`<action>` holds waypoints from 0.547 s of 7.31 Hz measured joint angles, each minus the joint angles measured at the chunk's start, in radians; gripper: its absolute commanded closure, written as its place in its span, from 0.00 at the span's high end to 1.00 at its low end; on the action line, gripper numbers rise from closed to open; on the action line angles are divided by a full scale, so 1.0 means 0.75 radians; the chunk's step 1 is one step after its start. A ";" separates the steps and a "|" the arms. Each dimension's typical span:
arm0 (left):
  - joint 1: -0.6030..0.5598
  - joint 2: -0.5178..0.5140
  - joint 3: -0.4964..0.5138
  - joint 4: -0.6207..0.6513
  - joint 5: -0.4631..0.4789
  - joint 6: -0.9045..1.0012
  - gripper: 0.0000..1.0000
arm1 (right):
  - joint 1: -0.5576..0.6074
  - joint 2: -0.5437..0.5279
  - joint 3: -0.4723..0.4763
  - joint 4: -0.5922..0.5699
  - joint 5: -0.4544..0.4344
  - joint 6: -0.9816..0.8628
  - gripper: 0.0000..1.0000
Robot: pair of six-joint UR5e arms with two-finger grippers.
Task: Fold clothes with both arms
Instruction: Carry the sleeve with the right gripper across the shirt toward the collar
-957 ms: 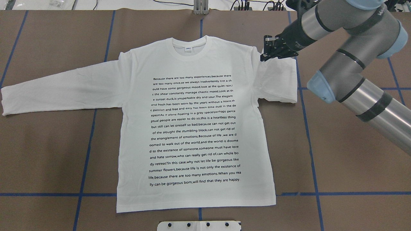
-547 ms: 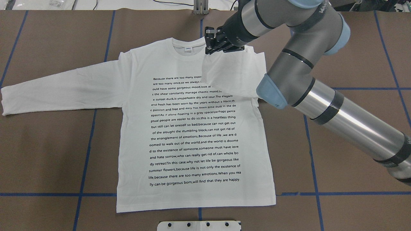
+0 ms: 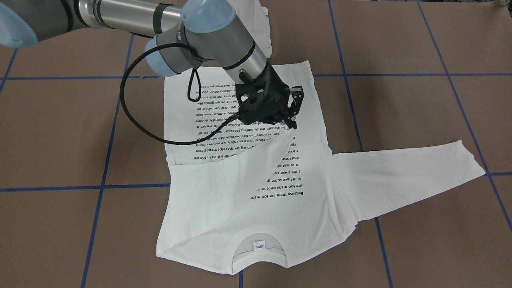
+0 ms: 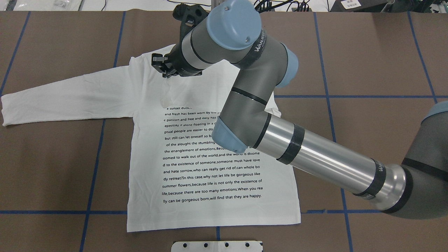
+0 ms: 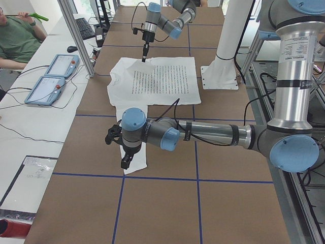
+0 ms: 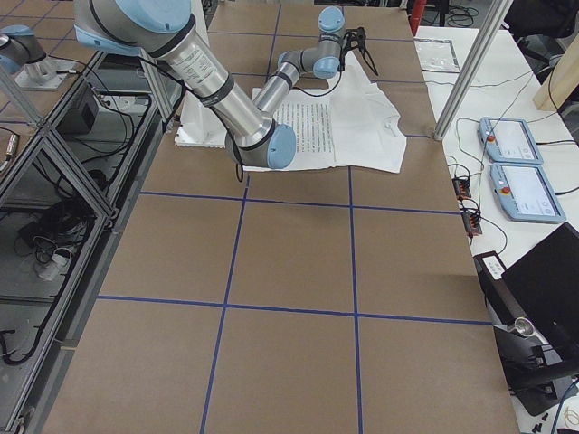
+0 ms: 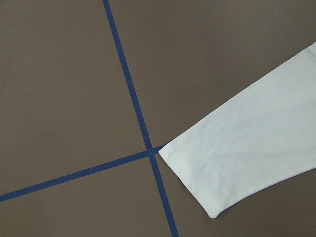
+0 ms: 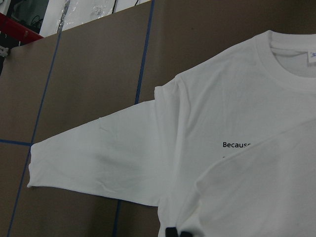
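**Left sleeve held over the chest, left arm out at the far cuff**

The shirt (image 4: 210, 196) lies flat on the brown table (image 4: 385, 70), print side up, hem toward the robot and collar (image 8: 276, 71) away from it. The right arm (image 4: 315, 157) reaches right across it. The right gripper (image 3: 293, 123) hangs above the upper chest with its fingers pinched narrow on the end of the shirt's left sleeve. The cloth rises to a peak at the fingertips, and the sleeve drapes across the top of the print.

That hides the first lines, and the next lines down are cut off partway along. The first one I can read begins "e sunset duck", then "and fresh has been worn by the". The bottom lines read clean: "summer flowers,because life is not only the existence of", "life,because there are too many emotions.When you rea", "lly can be gorgeous born,will find that they are happy." The wrist view catches "Becaus" peeking out beside the draped cloth.

The neck label (image 3: 259, 245) is white with blue marks, too small to read.

The right sleeve (image 4: 70, 94) stretches straight out. Its cuff (image 7: 187, 173) lies just beside a crossing of the blue tape lines (image 7: 129, 89). The left arm (image 5: 213, 133) is extended low, with the left gripper (image 5: 126, 162) pointing down over that sleeve end. I cannot tell whether its fingers are wide or closed.
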 measured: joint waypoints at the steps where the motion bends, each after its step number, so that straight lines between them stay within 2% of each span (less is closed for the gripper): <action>1: 0.000 0.000 0.001 0.000 0.000 -0.004 1.00 | -0.022 0.035 -0.086 0.002 -0.025 -0.005 0.07; 2: 0.001 -0.001 0.002 0.000 0.000 -0.006 1.00 | -0.033 0.083 -0.195 0.005 -0.043 -0.007 0.99; 4: 0.001 -0.003 0.002 0.000 0.000 -0.007 1.00 | -0.060 0.177 -0.370 0.015 -0.134 -0.009 1.00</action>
